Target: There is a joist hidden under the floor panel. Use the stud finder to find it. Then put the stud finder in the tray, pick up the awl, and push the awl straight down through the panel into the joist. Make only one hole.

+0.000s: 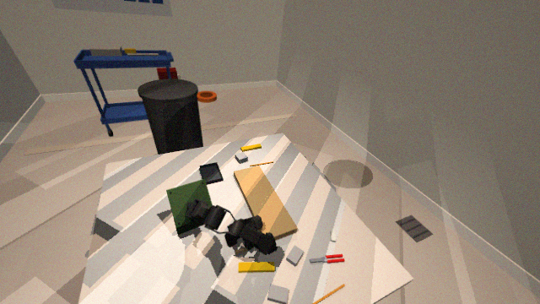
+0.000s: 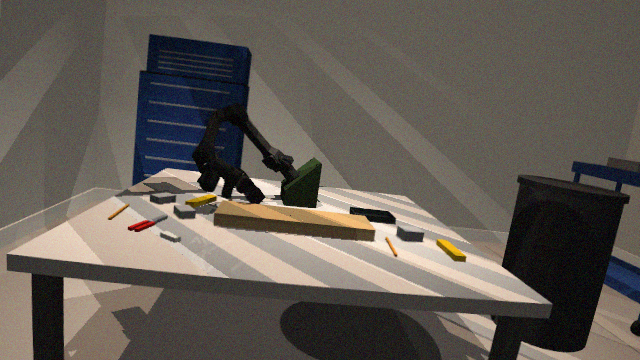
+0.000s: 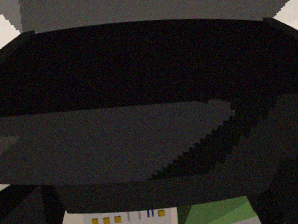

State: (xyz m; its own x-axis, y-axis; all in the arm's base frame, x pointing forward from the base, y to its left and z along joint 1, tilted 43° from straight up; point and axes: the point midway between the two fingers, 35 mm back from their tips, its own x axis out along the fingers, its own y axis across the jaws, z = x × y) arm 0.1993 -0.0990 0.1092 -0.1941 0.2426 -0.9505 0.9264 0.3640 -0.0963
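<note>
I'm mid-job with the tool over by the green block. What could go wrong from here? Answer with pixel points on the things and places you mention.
The tool (image 1: pixel 196 211) (image 2: pixel 290 173) is right up at the green block (image 1: pixel 179 196) (image 2: pixel 306 186) (image 3: pixel 220 212), so a sideways move might knock it. A dark shape (image 3: pixel 145 65) fills most of the wrist view, so a poor grip could go unnoticed. Bands of light and shadow cross the wooden slab (image 1: pixel 263 200) (image 2: pixel 295 221), which might make a small mark hard to see.
</note>
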